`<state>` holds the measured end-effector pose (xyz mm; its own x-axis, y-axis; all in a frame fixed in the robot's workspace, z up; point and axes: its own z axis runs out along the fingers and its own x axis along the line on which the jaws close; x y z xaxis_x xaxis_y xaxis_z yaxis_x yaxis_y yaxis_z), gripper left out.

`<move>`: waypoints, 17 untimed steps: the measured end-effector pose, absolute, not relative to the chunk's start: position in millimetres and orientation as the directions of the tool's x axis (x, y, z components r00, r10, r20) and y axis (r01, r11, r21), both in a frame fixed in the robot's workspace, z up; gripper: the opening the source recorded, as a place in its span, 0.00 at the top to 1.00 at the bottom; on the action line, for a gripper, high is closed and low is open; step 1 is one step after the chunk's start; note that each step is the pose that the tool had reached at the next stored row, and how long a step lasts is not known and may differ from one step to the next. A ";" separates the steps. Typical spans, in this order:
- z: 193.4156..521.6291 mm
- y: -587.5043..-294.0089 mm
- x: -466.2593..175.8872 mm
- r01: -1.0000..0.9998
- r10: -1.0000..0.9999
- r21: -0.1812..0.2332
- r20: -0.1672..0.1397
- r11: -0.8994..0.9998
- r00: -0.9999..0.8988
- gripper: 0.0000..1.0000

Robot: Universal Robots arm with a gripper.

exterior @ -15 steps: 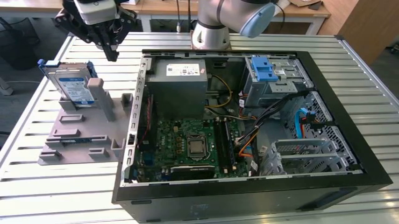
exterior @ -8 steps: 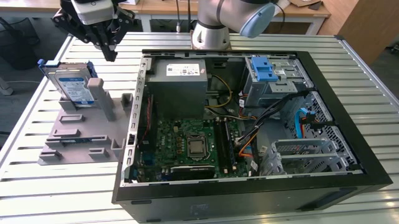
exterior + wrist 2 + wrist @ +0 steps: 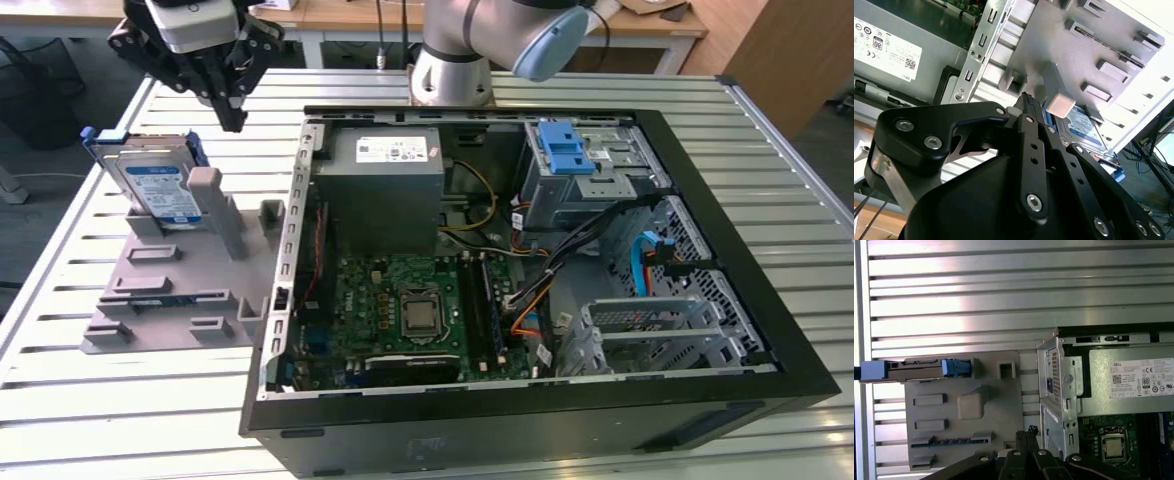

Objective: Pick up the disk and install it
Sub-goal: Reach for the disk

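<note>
The disk (image 3: 154, 187), silver with a white-and-blue label and a thin blue bracket, stands upright in a slot of the grey holder (image 3: 174, 285) at the exterior view's left. The first wrist view shows the disk (image 3: 919, 369) edge-on, and in the second wrist view the disk (image 3: 1085, 128) lies partly behind a grey post. My gripper (image 3: 238, 120) hangs above the table, just beyond the disk toward the case, touching nothing. Its black fingers meet at the tips in both wrist views, and the gripper (image 3: 1027, 98) (image 3: 1026, 432) holds nothing.
An open black computer case (image 3: 747, 240) lies on the slatted metal table (image 3: 120, 420), right of the holder. Inside are the grey power supply (image 3: 380, 180), the motherboard (image 3: 407, 305), a drive bay with a blue latch (image 3: 571, 155) and loose cables.
</note>
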<state>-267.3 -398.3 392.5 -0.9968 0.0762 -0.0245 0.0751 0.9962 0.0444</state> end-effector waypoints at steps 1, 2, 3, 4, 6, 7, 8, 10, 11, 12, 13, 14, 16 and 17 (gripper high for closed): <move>392.5 -398.3 -267.8 0.075 0.076 0.044 -0.024 0.996 -0.997 0.89; 392.4 -398.3 -268.2 0.075 0.076 0.044 -0.025 0.996 -0.997 0.89; 392.4 -398.3 -268.6 0.075 0.076 0.044 -0.025 0.996 -0.997 0.89; 392.4 -398.3 -269.1 0.075 0.076 0.044 -0.024 0.996 -0.997 0.89; 392.4 -398.3 -270.0 0.075 0.076 0.044 -0.024 0.996 -0.997 0.89; 392.4 -398.3 -270.5 0.075 0.076 0.044 -0.024 0.996 -0.997 0.89; 392.4 -398.3 -270.9 0.075 0.076 0.044 -0.024 0.996 -0.997 0.89; 392.3 -398.3 -271.9 0.075 0.076 0.044 -0.024 0.996 -0.997 0.89; 392.3 -398.3 -272.4 0.075 0.076 0.044 -0.025 0.996 -0.997 0.89; 392.3 -398.3 -272.8 0.075 0.076 0.044 -0.025 0.996 -0.997 0.89; 392.3 -398.3 -273.2 0.075 0.076 0.044 -0.025 0.996 -0.997 0.89; 392.3 -398.3 -273.7 0.075 0.076 0.044 -0.024 0.996 -0.997 0.89; 392.2 -398.3 -274.6 0.075 0.076 0.044 -0.025 0.996 -0.997 0.89; 392.2 -398.3 -275.0 0.075 0.076 0.044 -0.025 0.996 -0.997 0.89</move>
